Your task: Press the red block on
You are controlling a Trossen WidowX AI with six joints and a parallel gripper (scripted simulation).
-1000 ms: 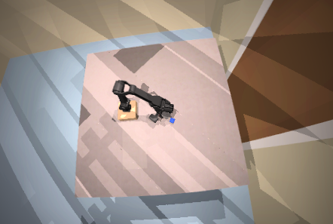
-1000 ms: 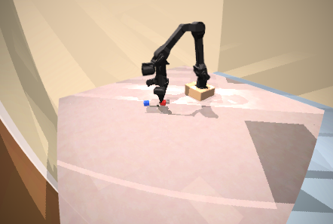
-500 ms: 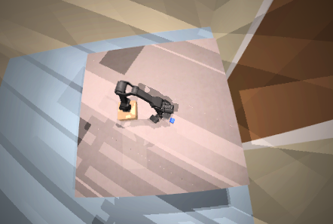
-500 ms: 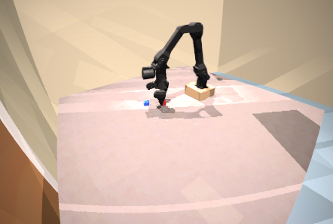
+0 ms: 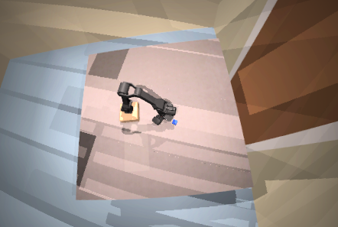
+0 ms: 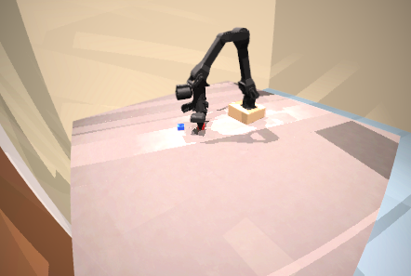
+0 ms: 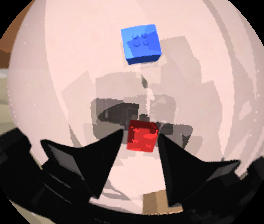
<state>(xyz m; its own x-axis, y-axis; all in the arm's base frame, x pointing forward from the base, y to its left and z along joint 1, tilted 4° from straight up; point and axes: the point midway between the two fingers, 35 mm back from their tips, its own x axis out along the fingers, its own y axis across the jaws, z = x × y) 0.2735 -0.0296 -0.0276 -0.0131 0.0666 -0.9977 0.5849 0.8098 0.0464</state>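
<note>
The red block (image 7: 142,136) (image 6: 203,126) is between the two fingertips in the wrist view, with a narrow gap showing at its sides. It is partly hidden by a finger in the exterior view and hidden under the arm in the top view. My gripper (image 7: 140,135) (image 6: 200,130) points down low at the table, its fingers partly open around the red block and not visibly gripping it. The blue block (image 7: 141,44) (image 5: 174,122) (image 6: 180,126) stands apart on the table, studs up, beyond the red block in the wrist view.
The arm stands on a light wooden base (image 5: 134,116) (image 6: 251,115) on the pinkish table (image 5: 199,157) (image 6: 186,190). The blue block is close beside the gripper. Shadows of the arm fall around the blocks.
</note>
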